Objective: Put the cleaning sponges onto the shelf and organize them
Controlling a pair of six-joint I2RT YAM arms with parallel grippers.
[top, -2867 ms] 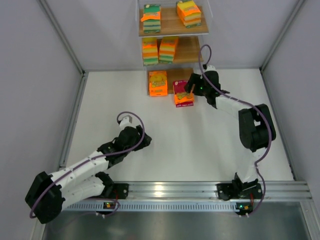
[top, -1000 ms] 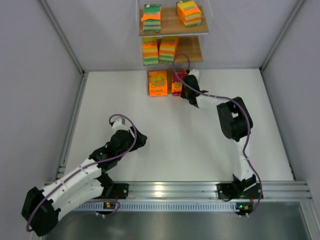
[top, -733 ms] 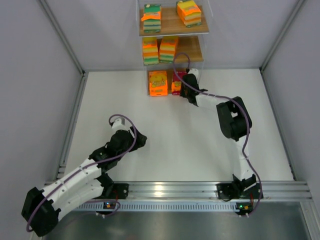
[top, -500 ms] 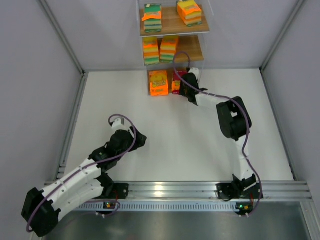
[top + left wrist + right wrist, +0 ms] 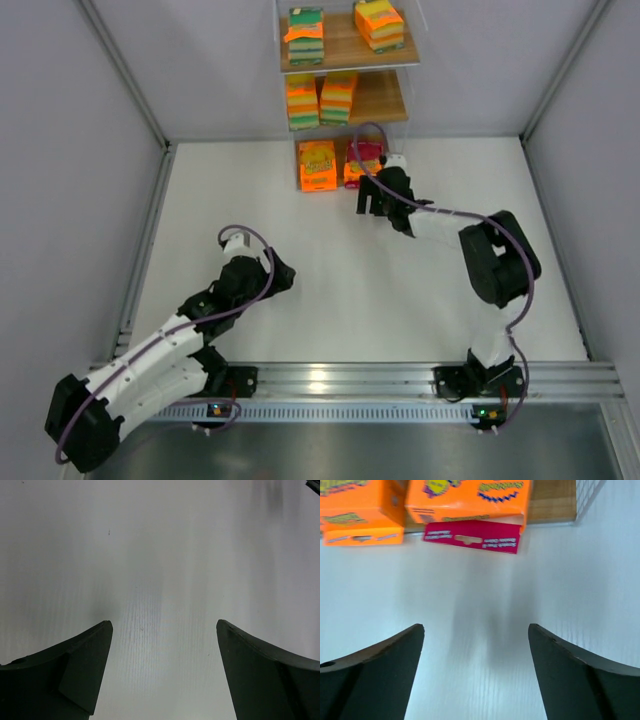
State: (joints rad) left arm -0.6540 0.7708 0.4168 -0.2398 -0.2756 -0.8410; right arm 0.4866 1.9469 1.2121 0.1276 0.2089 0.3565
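Note:
The shelf (image 5: pixel 385 97) stands at the far edge. Its top and middle boards each carry two cleaning sponges (image 5: pixel 305 35). On the lowest level lie an orange pack (image 5: pixel 316 165) and a pink-red pack (image 5: pixel 366 160) side by side. My right gripper (image 5: pixel 370 208) hangs open just in front of the pink-red pack, apart from it. In the right wrist view that pack (image 5: pixel 470 500) shows its magenta tag past the open right gripper (image 5: pixel 476 627), beside the orange pack (image 5: pixel 360 510). My left gripper (image 5: pixel 283 274) is open over bare white table (image 5: pixel 165 555), nothing between its fingers (image 5: pixel 80 670).
Metal frame rails (image 5: pixel 150 230) run along both sides of the white table, with grey walls behind them. An aluminium rail (image 5: pixel 330 380) carries both arm bases at the near edge. A mesh side panel (image 5: pixel 590 492) closes the shelf's right end.
My right gripper has let go of the pink-red pack on the lowest shelf level, opened wide and drawn back toward me. The left gripper's jaws have also opened; that arm barely shifted.

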